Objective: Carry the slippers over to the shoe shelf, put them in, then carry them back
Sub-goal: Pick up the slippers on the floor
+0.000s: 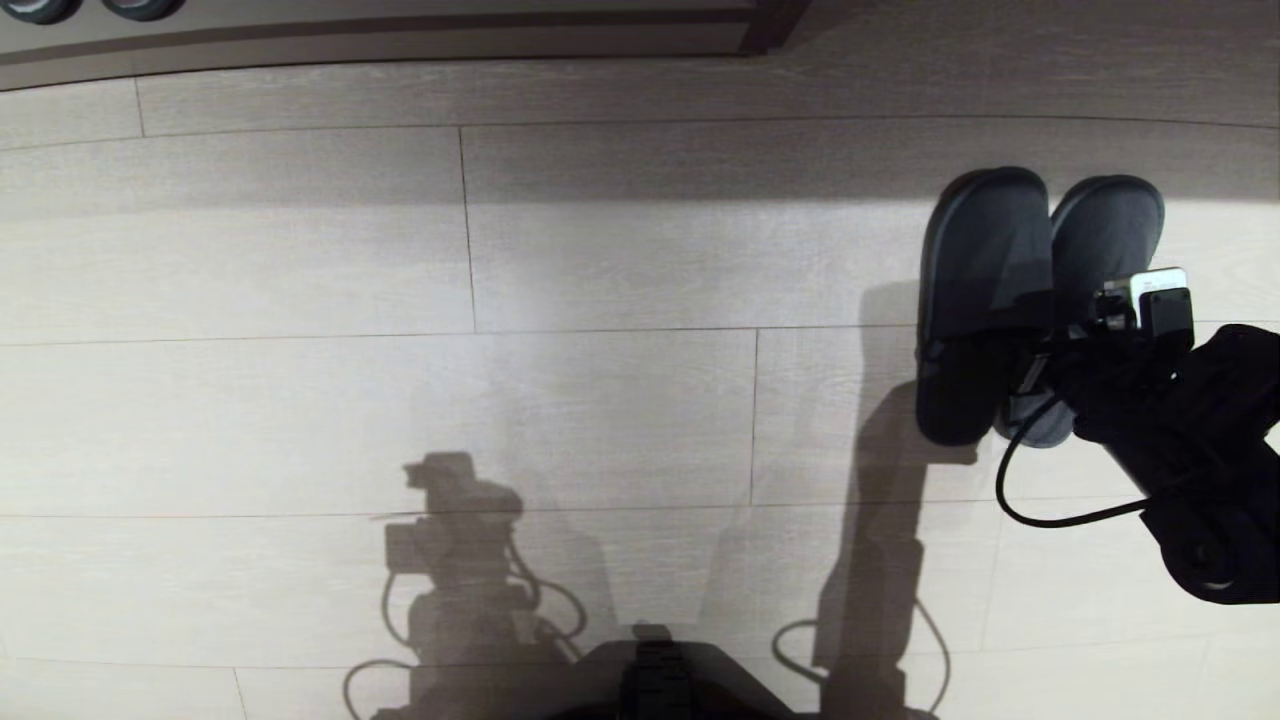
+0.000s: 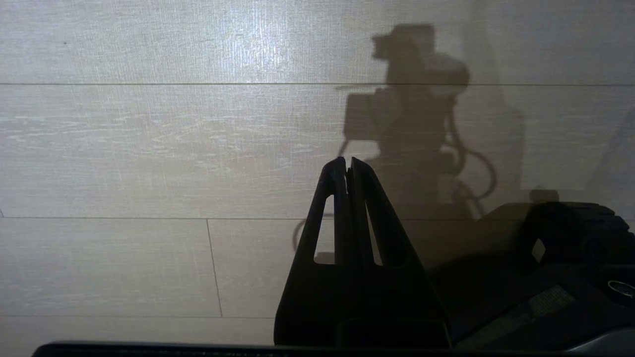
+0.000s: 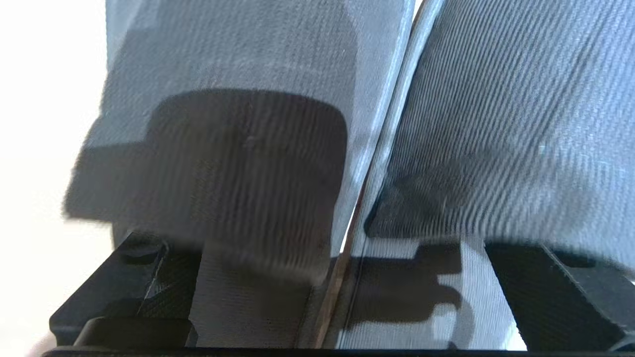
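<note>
Slippers point(image 1: 985, 270) lie as a pair on the pale plank floor point(image 1: 600, 300), side by side and touching along their inner edges. Long axes run away from the robot, rounded toes at the far end, heels near; the pair leans slightly off square with the floor seams.

Right gripper point(image 3: 342, 297) sits directly over the heel half of the pair, arm reaching in from the robot's right. Its jaws are spread wide: one finger point(image 3: 124, 292) stands over one slipper, the other finger over its neighbour, the seam between the two shoes running between them. Nothing is clamped. The ribbed bands lie just ahead of the fingertips.

Left gripper point(image 2: 347, 166) hangs above bare floor, well apart from the slippers, fingers pressed together with nothing between them.

Shadowed plank floor runs beyond the toes.
</note>
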